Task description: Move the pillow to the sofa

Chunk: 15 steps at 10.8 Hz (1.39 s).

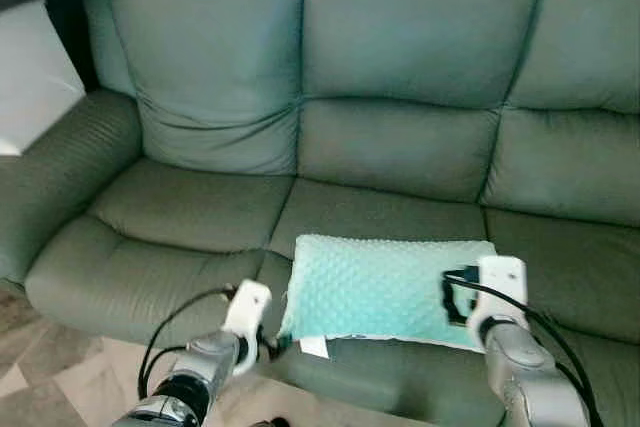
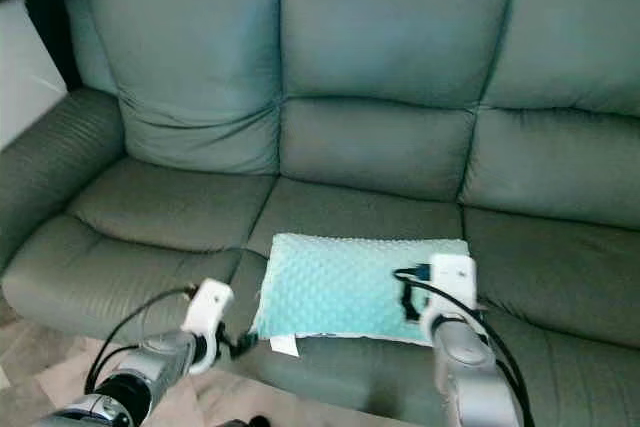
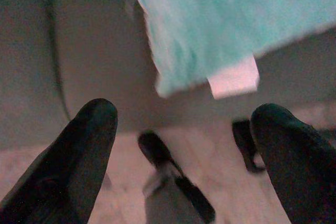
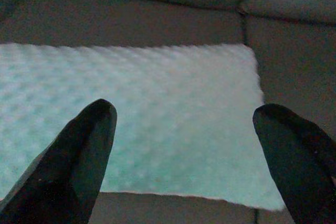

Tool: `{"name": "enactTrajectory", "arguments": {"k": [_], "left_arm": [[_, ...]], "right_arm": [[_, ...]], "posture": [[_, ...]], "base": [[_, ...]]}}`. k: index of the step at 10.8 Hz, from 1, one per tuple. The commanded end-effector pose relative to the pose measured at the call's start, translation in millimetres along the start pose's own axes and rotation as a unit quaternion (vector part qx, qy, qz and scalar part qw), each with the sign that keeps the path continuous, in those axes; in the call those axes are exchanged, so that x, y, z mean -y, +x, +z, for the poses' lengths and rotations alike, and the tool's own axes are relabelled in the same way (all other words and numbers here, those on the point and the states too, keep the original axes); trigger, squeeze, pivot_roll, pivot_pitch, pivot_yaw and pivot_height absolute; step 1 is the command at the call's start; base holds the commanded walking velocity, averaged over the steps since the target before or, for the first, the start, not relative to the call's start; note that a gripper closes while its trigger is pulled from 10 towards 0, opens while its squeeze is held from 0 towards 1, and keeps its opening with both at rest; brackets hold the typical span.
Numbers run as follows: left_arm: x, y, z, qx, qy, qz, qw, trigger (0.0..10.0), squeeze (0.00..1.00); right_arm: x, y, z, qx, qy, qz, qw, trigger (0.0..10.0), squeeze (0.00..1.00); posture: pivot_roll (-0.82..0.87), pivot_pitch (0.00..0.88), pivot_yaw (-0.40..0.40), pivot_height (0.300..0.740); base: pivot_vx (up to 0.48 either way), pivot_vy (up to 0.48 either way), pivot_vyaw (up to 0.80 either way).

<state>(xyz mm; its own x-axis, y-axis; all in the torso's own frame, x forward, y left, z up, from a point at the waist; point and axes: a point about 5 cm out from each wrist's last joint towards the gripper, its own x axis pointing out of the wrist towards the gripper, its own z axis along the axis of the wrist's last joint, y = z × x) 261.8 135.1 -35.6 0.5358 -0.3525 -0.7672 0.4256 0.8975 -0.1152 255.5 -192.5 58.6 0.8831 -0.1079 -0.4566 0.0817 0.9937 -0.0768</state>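
The pillow (image 1: 385, 289), pale mint with a dotted texture, lies flat on the middle seat cushion of the grey-green sofa (image 1: 400, 67), its front edge close to the cushion's front lip. A small white tag (image 1: 313, 347) hangs from its front left corner.

In the head views each arm's silver forearm and white wrist housing cover only part of the fingers, so the claws themselves are hard to make out there. The left arm sits low at the sofa's front edge, just beside the pillow's tagged corner; the right arm's wrist stands in front of the pillow's right end and hides part of it.

The wrist views supply what the head views hide. The left claw (image 3: 184, 129) is spread wide with nothing between its fingers (image 3: 86, 145); it hovers below the pillow's corner and tag, with the pale floor (image 3: 220, 182) under it. Dark shapes on the floor there are blurred and cannot be identified. The right claw (image 4: 184, 129) is also spread wide and empty, poised over the pillow's right half, with the sofa's seat seam visible past the pillow's end. This picture is dim and soft, and the pillow's left part is cut off by the frame.
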Motion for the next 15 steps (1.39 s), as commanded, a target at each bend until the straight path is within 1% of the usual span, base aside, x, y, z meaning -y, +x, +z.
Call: {"name": "enactTrajectory", "arguments": {"k": [1,2,3,4,6,7,8,9,10,11,13,14,15], "left_arm": [[4.1,0.6,-12.8,-0.034,0.008,-0.014,0.999,10.0,0.00],[6.0,1.3,-13.5,-0.038,-0.004,-0.015,0.999,10.0,0.00],[9.6,3.4,-12.3,-0.047,0.002,-0.012,0.999,10.0,0.00],[11.8,4.6,-12.2,-0.050,-0.005,-0.005,0.999,10.0,0.00],[17.4,7.6,-2.3,-0.023,-0.040,-0.001,0.999,10.0,0.00],[28.4,11.5,9.9,0.005,-0.054,-0.011,0.998,10.0,0.00],[34.9,13.7,12.4,0.012,-0.069,-0.011,0.997,10.0,0.00],[41.1,15.5,9.8,0.003,-0.065,-0.012,0.998,10.0,0.00],[42.9,16.1,9.6,0.006,-0.057,-0.009,0.998,10.0,0.00],[39.3,15.8,12.5,0.022,-0.056,0.016,0.998,10.0,0.00],[34.3,14.7,13.4,0.042,-0.062,0.042,0.996,10.0,0.00],[34.1,14.5,23.0,0.080,-0.133,0.040,0.987,10.0,0.00],[42.3,16.0,27.7,0.091,-0.149,0.009,0.985,10.0,0.00]], "right_arm": [[-6.0,-4.0,6.9,0.009,-0.004,0.019,1.000,10.0,0.00],[-7.1,-5.5,11.2,0.014,-0.005,0.027,1.000,10.0,0.00],[-8.8,-5.7,27.2,0.031,-0.008,0.036,0.999,10.0,0.00],[-12.9,-8.0,41.7,0.048,-0.001,0.046,0.998,10.0,0.00],[-28.6,-13.3,58.3,0.057,0.026,0.096,0.993,10.0,0.00],[-40.7,-18.8,57.5,0.041,0.032,0.138,0.989,10.0,0.00],[-54.8,-27.9,42.3,-0.013,0.039,0.198,0.979,10.0,0.00],[-60.9,-37.9,27.0,-0.055,0.034,0.224,0.972,10.0,0.00],[-59.8,-42.5,20.9,-0.061,0.013,0.224,0.973,10.0,0.00],[-55.6,-46.6,16.4,-0.066,0.002,0.217,0.974,10.0,0.00],[-49.9,-50.4,19.8,-0.064,-0.003,0.206,0.977,10.0,0.00],[-45.8,-51.2,24.9,-0.050,0.013,0.196,0.979,10.0,0.00],[-44.6,-51.8,24.4,-0.050,0.014,0.196,0.979,10.0,0.00]], "posture": [[-0.26,0.182,0.066,0.740],[-0.26,0.202,0.064,0.740],[-0.26,0.234,0.064,0.740],[-0.27,0.251,0.069,0.740],[-0.29,0.262,0.078,0.740],[-0.30,0.258,0.082,0.740],[-0.32,0.256,0.085,0.740],[-0.34,0.257,0.086,0.740],[-0.35,0.259,0.087,0.740],[-0.37,0.262,0.089,0.740],[-0.39,0.267,0.089,0.740],[-0.39,0.272,0.087,0.740],[-0.39,0.273,0.086,0.740]], "base": [[0.000,0.000,0.00],[0.000,0.000,0.00],[0.000,0.000,0.00],[0.000,0.000,0.00],[0.000,0.000,0.00],[0.000,0.000,0.00],[0.000,0.000,0.00],[0.000,0.000,0.00],[0.000,0.000,0.00],[0.000,0.000,0.00],[0.000,0.000,0.00],[0.000,0.000,0.00],[0.000,0.000,0.00]]}}
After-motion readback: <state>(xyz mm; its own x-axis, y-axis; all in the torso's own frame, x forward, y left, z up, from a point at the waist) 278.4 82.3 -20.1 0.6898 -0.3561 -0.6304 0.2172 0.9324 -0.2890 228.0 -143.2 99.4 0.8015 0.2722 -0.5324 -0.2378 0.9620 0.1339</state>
